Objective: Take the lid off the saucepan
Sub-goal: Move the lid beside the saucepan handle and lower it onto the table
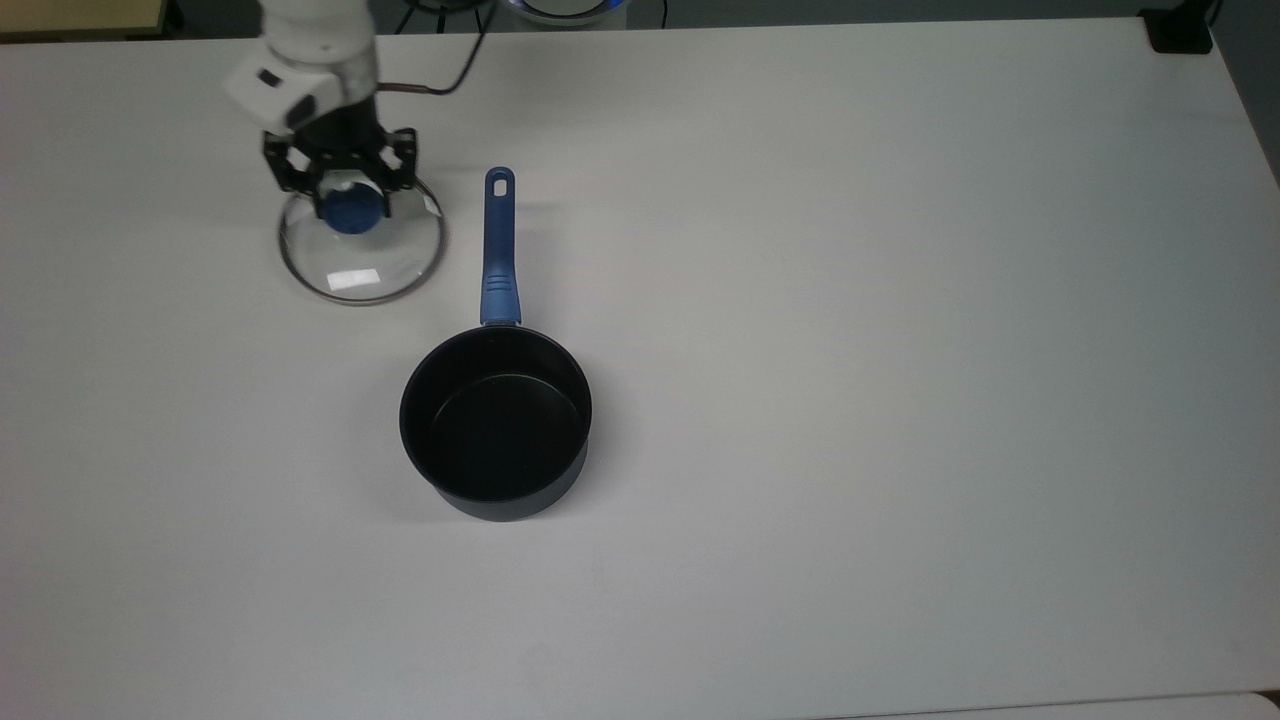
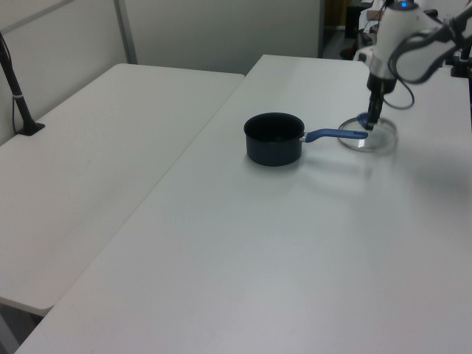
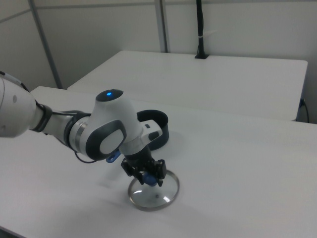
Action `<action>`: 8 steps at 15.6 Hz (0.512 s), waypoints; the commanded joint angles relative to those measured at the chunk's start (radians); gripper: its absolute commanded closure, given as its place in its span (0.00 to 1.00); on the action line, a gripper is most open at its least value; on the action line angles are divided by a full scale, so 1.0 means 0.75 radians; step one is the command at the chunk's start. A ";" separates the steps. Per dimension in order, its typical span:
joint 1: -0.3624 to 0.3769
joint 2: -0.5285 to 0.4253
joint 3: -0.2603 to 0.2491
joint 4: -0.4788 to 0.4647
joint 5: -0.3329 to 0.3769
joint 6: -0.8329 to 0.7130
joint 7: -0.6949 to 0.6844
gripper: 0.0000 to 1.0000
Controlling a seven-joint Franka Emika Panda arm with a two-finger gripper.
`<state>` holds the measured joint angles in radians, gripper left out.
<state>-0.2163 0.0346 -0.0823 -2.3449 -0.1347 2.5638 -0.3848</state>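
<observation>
**What the views hide or cut off**

In the right view the arm (image 3: 94,131) covers most of the saucepan (image 3: 159,125); just a curved stretch of its rim and wall shows past the white housing, and only a blue scrap of the handle shows under the arm. In the top view the arm (image 1: 312,40) is cut by the upper edge, and the hand (image 1: 350,192) stands over the far rim of the lid (image 1: 362,262) and part of its blue knob (image 1: 350,214). The lid's lettering cannot be read in any view. In the left view the hand (image 2: 372,122) is too small to tell how its fingers stand, and the counter (image 2: 295,243) runs off the lower and right edges.
</observation>
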 commanded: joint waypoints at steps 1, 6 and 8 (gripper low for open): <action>0.045 -0.046 0.001 -0.046 -0.015 0.028 0.012 0.47; 0.027 -0.058 -0.001 0.038 0.000 -0.184 0.045 0.00; 0.012 -0.062 -0.003 0.162 0.000 -0.370 0.069 0.00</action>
<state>-0.1968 0.0236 -0.0804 -2.3289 -0.1346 2.4756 -0.3670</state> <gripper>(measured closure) 0.013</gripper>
